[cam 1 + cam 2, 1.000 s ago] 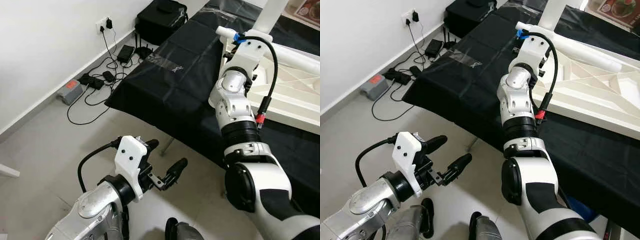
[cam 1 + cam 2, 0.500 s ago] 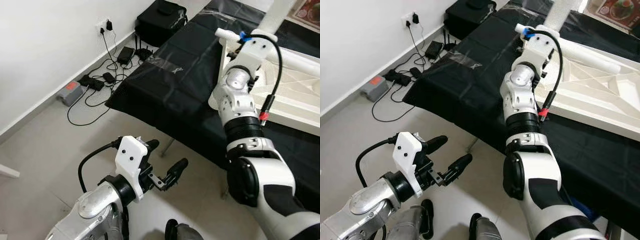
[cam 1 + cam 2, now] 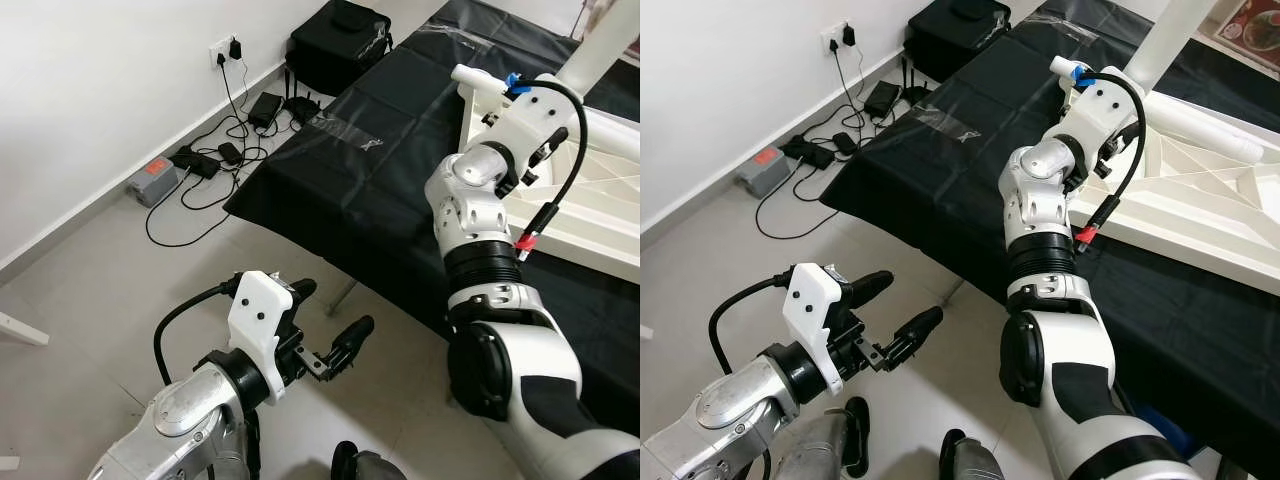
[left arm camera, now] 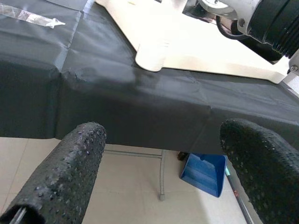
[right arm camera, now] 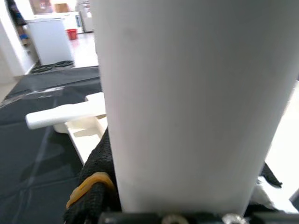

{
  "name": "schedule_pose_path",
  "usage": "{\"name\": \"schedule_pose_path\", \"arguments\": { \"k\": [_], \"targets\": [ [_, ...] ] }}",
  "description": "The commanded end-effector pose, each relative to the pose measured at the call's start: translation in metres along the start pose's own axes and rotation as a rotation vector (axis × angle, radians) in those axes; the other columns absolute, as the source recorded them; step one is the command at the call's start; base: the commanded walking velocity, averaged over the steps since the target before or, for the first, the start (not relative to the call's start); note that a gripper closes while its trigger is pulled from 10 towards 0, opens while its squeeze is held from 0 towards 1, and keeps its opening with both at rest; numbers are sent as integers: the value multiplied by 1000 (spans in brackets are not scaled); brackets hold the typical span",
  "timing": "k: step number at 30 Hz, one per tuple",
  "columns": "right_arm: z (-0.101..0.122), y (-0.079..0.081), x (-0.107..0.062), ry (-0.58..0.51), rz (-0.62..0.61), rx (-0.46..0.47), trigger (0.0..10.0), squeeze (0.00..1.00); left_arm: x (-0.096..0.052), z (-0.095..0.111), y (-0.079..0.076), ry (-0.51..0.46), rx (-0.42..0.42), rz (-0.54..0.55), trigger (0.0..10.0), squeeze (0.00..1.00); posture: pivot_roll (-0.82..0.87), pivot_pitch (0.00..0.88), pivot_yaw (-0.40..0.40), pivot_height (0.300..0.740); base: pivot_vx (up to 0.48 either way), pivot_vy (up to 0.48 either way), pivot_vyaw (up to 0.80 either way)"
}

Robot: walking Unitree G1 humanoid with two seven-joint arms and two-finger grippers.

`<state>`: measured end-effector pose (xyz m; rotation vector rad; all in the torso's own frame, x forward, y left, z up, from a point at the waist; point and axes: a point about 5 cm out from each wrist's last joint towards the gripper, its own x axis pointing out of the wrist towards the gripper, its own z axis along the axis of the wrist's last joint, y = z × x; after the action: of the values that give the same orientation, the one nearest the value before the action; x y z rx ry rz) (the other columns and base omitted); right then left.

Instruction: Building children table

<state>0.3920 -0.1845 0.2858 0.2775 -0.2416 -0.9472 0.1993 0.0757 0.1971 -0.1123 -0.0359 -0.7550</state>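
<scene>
Black bag (image 3: 338,40), chargers and cables (image 3: 205,165) by wall; blue dustpan (image 4: 204,173) underneath.

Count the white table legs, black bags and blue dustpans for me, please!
white table legs: 2
black bag: 1
blue dustpan: 1
Total: 4

no readable text, labels or numbers anywhere
</scene>
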Motion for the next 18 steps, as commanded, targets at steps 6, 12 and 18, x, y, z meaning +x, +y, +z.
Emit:
{"name": "schedule_pose_path", "arguments": {
  "k": [6,12,18],
  "targets": [
    [-43,-23,-3,167,-204,-108,10000,0,-2,-2,-4,17,-1,-17,10000,0,178,327,-98,740,0,0,0],
    [-40,-23,-4,181,-289,-155,10000,0,-1,-2,-5,16,-6,-16,10000,0,179,322,-103,740,0,0,0],
    [-34,-21,-3,158,-309,-134,10000,0,-1,-3,-6,14,-10,-15,10000,0,177,311,-108,740,0,0,0]
  ]
}}
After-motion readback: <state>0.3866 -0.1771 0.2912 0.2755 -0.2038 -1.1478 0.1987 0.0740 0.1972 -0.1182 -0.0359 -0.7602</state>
